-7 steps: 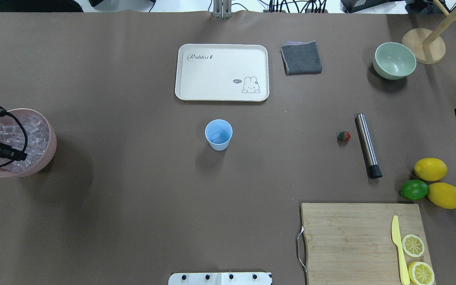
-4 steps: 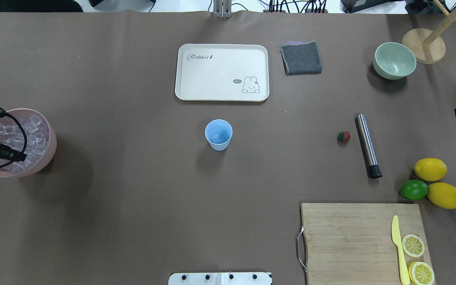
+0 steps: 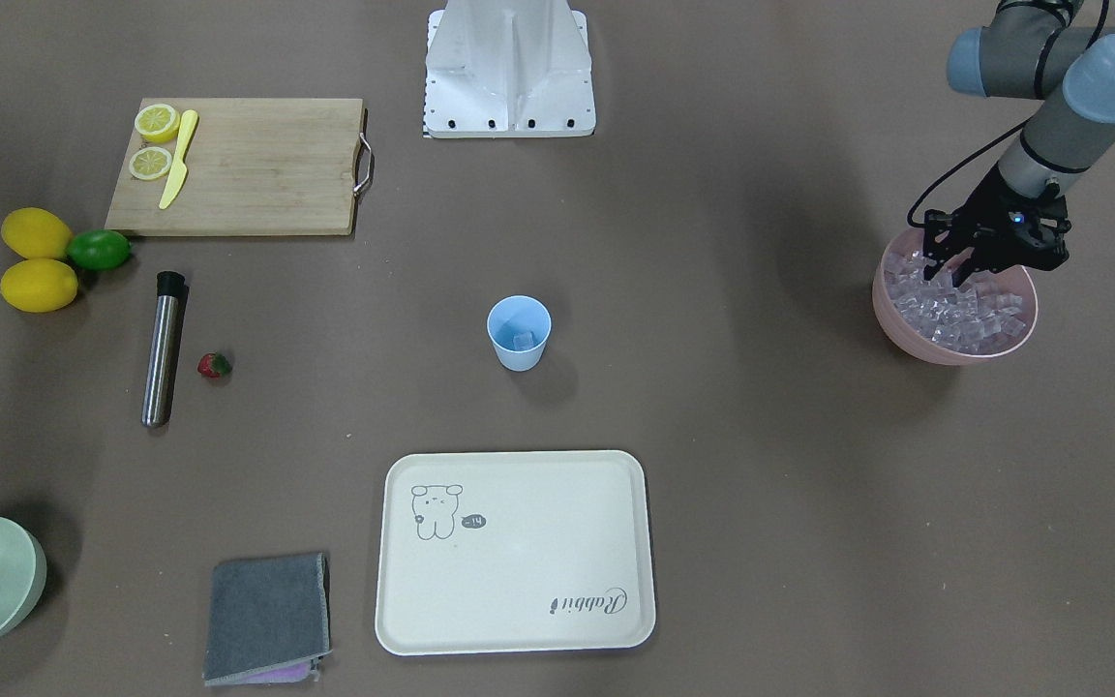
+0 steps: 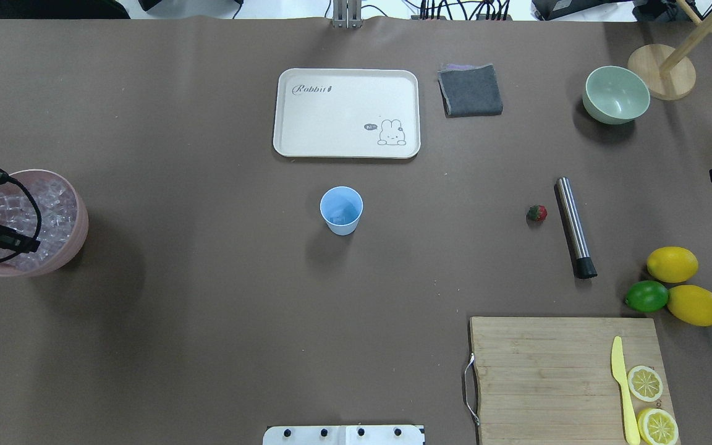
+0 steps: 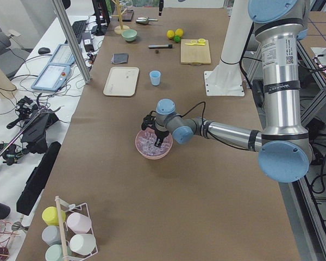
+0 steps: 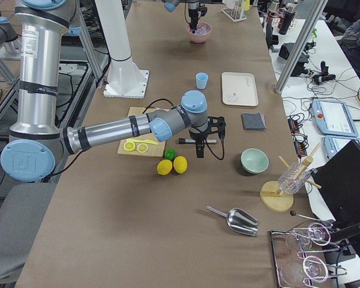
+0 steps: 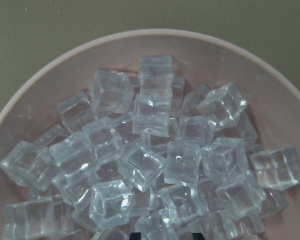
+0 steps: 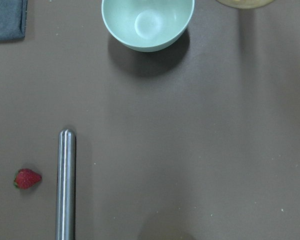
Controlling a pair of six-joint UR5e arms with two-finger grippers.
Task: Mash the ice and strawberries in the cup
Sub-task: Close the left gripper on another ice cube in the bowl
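Left gripper (image 3: 949, 273) slightly leftward over ice (image 3: 966, 312) — brown tabletop (image 4: 207, 321)

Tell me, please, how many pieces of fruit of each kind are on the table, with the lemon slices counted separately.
Whole lemons: 2
Lime: 1
Strawberry: 1
Lemon slices: 2
Total: 6

left gripper (image 5: 157, 142) over pink bowl (image 5: 142, 153) | contents maybe ice (image 5: 149, 145) | cup (image 5: 155, 78) beside tray (image 5: 121, 81)
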